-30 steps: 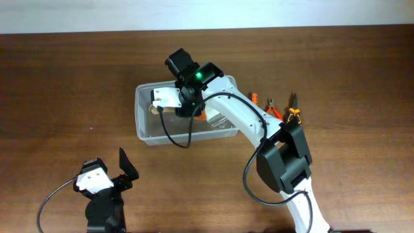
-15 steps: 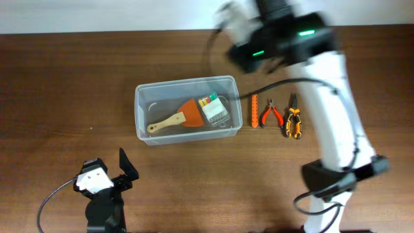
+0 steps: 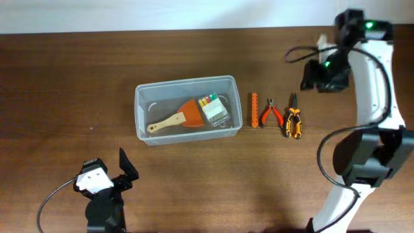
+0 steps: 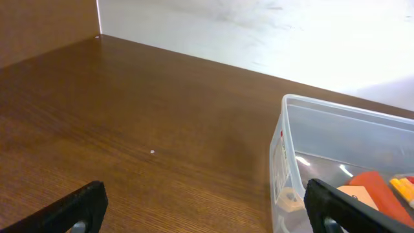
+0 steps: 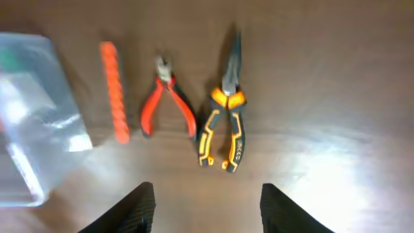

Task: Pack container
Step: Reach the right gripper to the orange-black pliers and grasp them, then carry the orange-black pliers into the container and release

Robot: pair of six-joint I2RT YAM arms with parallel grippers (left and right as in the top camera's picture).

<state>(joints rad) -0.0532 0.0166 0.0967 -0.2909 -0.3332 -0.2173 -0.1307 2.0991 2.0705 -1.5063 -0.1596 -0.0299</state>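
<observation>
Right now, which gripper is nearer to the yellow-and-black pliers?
Right. The right gripper hovers open close to the yellow-and-black pliers, on their far side. The left gripper sits at the table's near edge, beyond the container.

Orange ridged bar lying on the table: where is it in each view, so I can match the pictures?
Overhead: the orange ridged bar lies just right of the large clear plastic container.
Left wrist: not in it.
Right wrist: the bar is upper left, near the container's corner.
Shared landmark: the container, in all three views.

My brown table (image 3: 77, 84) is carrying the container (image 3: 139, 111). Beside it an orange strip (image 3: 254, 110), red-handled pliers (image 3: 270, 114) and yellow-black pliers (image 3: 294, 122) are lying.
</observation>
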